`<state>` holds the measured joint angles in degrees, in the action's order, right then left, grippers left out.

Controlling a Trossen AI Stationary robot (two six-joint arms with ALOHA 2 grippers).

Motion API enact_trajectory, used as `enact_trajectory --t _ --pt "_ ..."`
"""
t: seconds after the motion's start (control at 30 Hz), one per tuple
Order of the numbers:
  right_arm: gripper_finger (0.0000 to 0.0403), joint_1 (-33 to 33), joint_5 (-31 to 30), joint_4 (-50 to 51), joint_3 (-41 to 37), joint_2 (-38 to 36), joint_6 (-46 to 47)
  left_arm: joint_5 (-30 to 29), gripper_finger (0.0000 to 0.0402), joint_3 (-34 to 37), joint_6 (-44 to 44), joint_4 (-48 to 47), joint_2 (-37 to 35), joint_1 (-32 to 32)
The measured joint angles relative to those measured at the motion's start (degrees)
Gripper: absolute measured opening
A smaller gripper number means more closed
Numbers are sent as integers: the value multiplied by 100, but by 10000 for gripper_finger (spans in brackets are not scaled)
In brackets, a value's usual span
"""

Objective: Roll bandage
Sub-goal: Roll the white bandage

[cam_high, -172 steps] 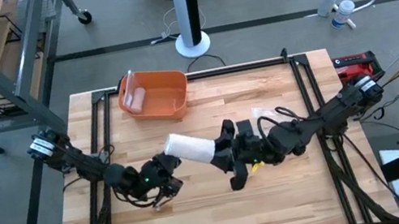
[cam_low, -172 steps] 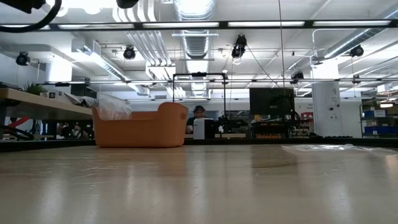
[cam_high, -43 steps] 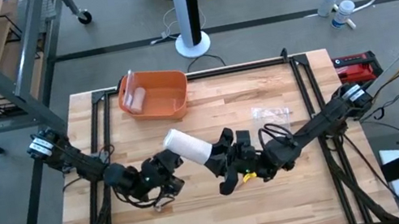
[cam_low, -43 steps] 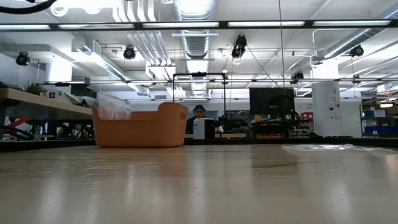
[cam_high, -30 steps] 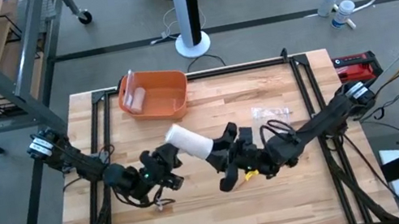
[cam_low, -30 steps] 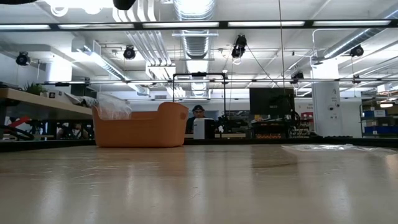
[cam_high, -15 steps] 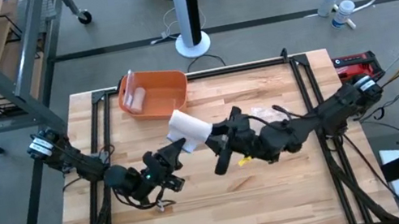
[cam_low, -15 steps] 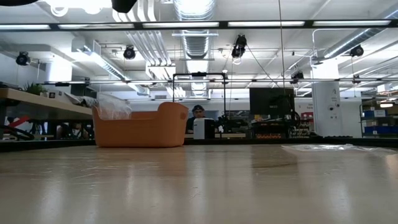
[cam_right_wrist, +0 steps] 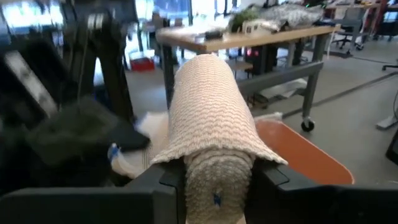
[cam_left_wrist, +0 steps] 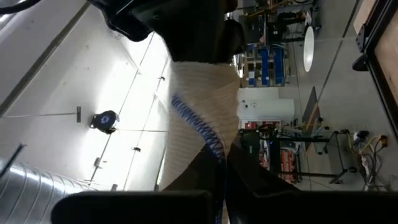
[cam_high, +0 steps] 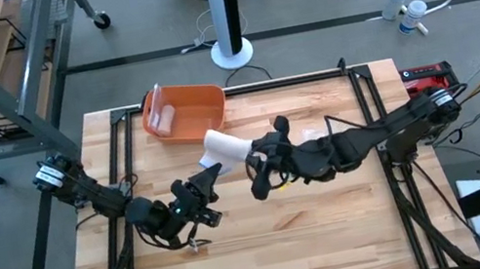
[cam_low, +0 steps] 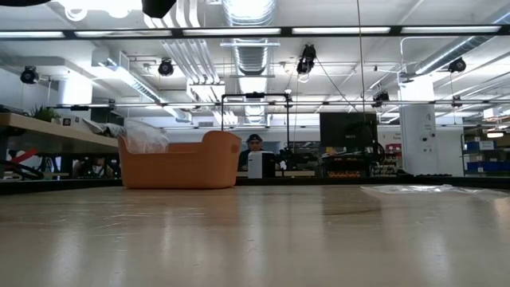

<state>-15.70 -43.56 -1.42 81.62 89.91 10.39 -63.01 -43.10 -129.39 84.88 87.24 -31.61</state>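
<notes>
A white bandage roll [cam_high: 225, 145] hangs in the air near the table's middle, just in front of the orange basket [cam_high: 185, 114]. My right gripper [cam_high: 255, 163] is shut on the roll's right end; in the right wrist view the roll [cam_right_wrist: 208, 106] reaches away from the fingers. A loose strip with blue stitching [cam_left_wrist: 198, 118] runs from the roll to my left gripper [cam_high: 209, 177], which is shut on it just left of the roll. A little of an arm, but not the bandage, shows at the top of the low view. My left gripper pinches the bandage's loose strip [cam_left_wrist: 214, 152] between its two fingers, coming from the table's left and slanting upward. The strip rises from the fingers to the roll, clear of the table. My right gripper pinches the roll's near end [cam_right_wrist: 214, 186] between its two fingers [cam_right_wrist: 169, 182], one on each side of the roll. It comes from the table's right, with the fingers along the roll. The roll is lifted clear and points toward the basket.
The orange basket [cam_low: 179, 163] stands at the far left with something pale inside. A clear plastic wrapper [cam_high: 324, 132] lies right of the middle, under my right arm. Black frame rails run along the table's left, right and far sides.
My right gripper has carried the roll toward the far edge and the basket, swinging its arm round. My left gripper has stayed roughly in place, keeping hold of the strip. The roll stays clear of the table.
</notes>
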Motion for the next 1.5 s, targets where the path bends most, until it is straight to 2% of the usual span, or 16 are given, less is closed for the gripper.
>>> enact_trajectory --t 0.13,0.37,0.53,0.63,1.0,1.33,1.5 --pt "95 8 196 647 252 0 -14 1 2 -45 -7 -9 0 0" --pt "90 30 509 1148 402 2 -133 -232 2 -353 354 -127 -2 155" --pt "91 169 553 1329 416 2 744 -392 2 -659 1166 -1098 -7 324" --pt "90 262 552 1330 416 4 788 -400 2 -758 1467 -1562 8 411" --pt "90 328 194 1302 337 22 -560 -461 2 -779 1745 -1567 -4 694" --pt "91 324 128 1423 244 22 -591 -457 2 -763 1962 -1746 -6 1012" --pt "91 308 109 1687 243 22 -1043 -380 2 -703 2324 -1747 39 1025"
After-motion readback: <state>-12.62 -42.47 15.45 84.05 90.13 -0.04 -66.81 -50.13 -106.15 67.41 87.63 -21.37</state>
